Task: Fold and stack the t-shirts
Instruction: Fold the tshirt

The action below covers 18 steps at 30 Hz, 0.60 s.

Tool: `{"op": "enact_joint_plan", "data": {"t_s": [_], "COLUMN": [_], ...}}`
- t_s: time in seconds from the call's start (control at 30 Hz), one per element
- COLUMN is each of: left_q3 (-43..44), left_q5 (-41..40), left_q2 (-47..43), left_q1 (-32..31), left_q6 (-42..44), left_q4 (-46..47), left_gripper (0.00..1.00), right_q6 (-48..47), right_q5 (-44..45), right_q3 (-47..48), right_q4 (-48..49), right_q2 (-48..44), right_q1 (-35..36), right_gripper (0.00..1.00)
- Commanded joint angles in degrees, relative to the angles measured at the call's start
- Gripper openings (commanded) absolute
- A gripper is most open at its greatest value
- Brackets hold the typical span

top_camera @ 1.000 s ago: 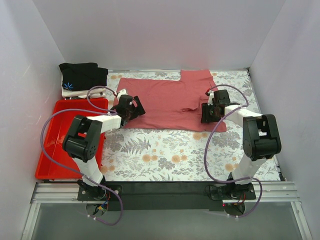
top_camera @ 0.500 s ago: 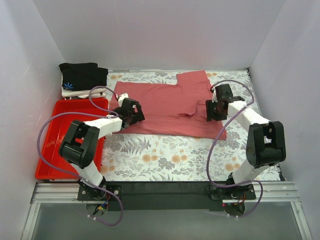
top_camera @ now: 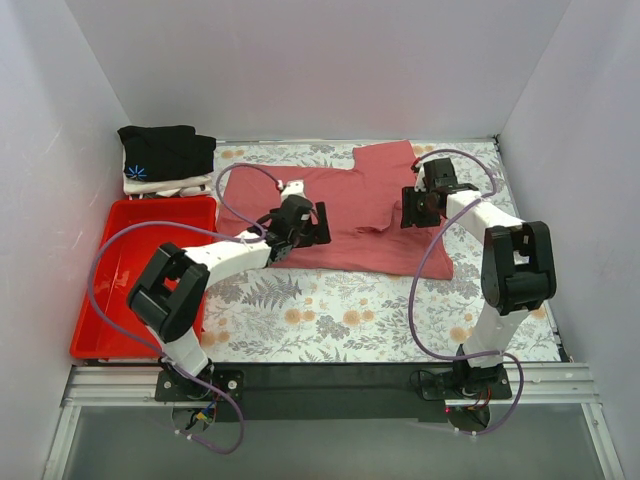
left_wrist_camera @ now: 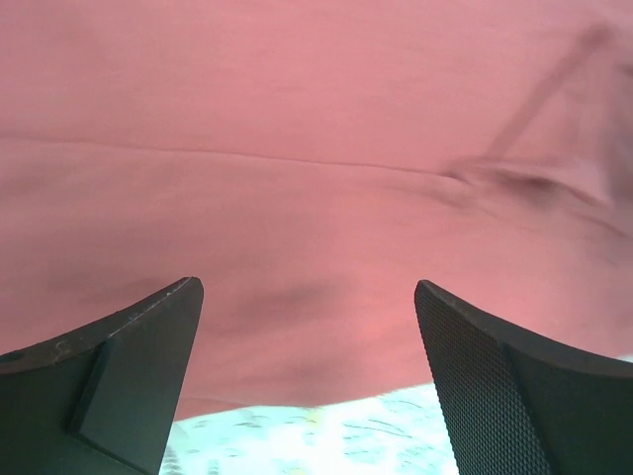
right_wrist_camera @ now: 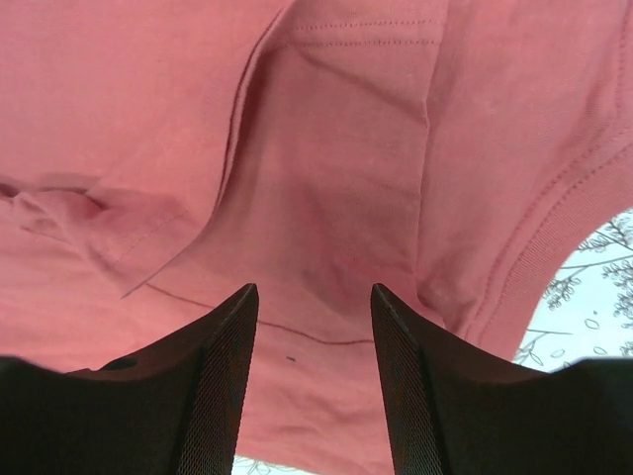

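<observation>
Beneath the left gripper (top_camera: 310,225) lies the plain salmon-red short-sleeved cloth t-shirt (top_camera: 340,200), spread across the floral-patterned table cover (top_camera: 330,310). We see this gripper's black fingers (left_wrist_camera: 129,366) spread wide with nothing between them. The shirt's near hem runs just under their tips, and a strip of floral cover shows on the near side of that hem.

The right gripper (top_camera: 415,208) hangs over the same shirt, off to the right of the left one. Its ribbed fingers (right_wrist_camera: 213,376) stand parted by a narrower gap and pinch nothing, with cloth showing through the gap.

The only marking we can make out is a small blue starburst mark (top_camera: 137,172) on the folded black cloth t-shirt (top_camera: 165,150). That shirt lies well to the left of the left gripper and beyond it, on top of a white cloth t-shirt (top_camera: 185,185). The mark carries no lettering that we can read.

The overhead view alone shows that stack, and also the red plastic tray (top_camera: 85,345) to the left of the left arm. Only the right wrist view shows the stitched hems, a creased fold and a curved edge of the red shirt. The left wrist view adds a long shallow crease and a puckered ridge ahead of the fingers.
</observation>
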Motion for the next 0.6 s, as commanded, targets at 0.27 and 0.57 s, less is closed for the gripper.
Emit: {"op": "enact_joint_plan", "data": {"t_s": [0.27, 0.57], "left_q3": [14.81, 23.24], "left_q5": [6.92, 11.50], "left_q2": [11.90, 21.21], "left_q1": [-10.31, -10.75], "left_q6": [4.86, 2.05], "left_q4": [5.93, 6.81], "left_gripper": [0.81, 0.82], "right_q6": [0.51, -0.02], "right_q5": [1.70, 1.44], "right_q3": [-1.41, -3.35], "right_q4": [4.44, 5.15], "right_q2": [2.68, 0.92], "right_q1": [-0.04, -0.04], "right_gripper": [0.44, 0.44]}}
